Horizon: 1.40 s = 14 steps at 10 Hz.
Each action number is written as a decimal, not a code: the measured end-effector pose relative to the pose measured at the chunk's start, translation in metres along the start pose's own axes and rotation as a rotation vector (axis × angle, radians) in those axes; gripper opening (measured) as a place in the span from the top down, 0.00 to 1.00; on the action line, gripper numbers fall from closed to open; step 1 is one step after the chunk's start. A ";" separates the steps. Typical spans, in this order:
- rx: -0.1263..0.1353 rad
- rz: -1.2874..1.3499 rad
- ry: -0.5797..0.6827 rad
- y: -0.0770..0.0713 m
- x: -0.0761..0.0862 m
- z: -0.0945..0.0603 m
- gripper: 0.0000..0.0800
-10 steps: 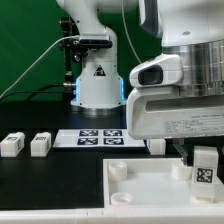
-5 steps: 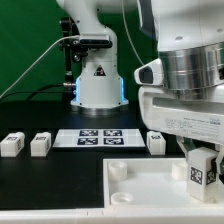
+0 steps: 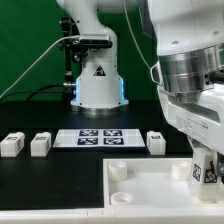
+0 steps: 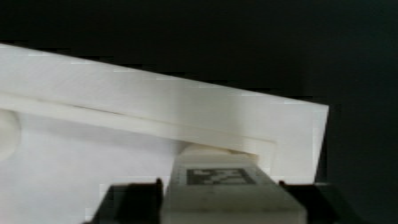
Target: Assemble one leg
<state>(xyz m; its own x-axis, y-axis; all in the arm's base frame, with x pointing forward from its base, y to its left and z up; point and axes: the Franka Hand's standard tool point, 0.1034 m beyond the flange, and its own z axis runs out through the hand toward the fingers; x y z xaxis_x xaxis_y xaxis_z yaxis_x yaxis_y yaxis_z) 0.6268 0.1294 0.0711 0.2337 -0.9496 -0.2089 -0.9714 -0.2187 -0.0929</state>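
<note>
Blocky tagged leg [image 3: 203,172], gripper [image 4: 221,203] clamped — flat panel [image 3: 150,186]

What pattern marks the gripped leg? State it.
A black-and-white square tag; the leg shows best in the wrist view.

The marker board [image 3: 99,137] lies flat on the black bench [image 3: 40,178], behind the large white panel [image 3: 150,195] with round corner sockets [image 3: 117,170].

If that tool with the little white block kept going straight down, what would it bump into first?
Probably the big white panel: the tool holds the leg pointing down over its corner, though the gap is unclear.
</note>
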 end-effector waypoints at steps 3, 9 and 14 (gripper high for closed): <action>-0.016 -0.401 0.008 0.004 0.006 0.001 0.23; -0.087 -1.201 0.046 0.003 0.011 -0.002 0.19; -0.113 -1.330 0.070 0.000 0.009 -0.004 0.51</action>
<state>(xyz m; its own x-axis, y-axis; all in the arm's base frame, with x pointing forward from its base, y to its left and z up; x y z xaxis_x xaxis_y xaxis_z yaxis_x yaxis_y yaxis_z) 0.6289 0.1205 0.0729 0.9996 -0.0103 0.0274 -0.0074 -0.9945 -0.1044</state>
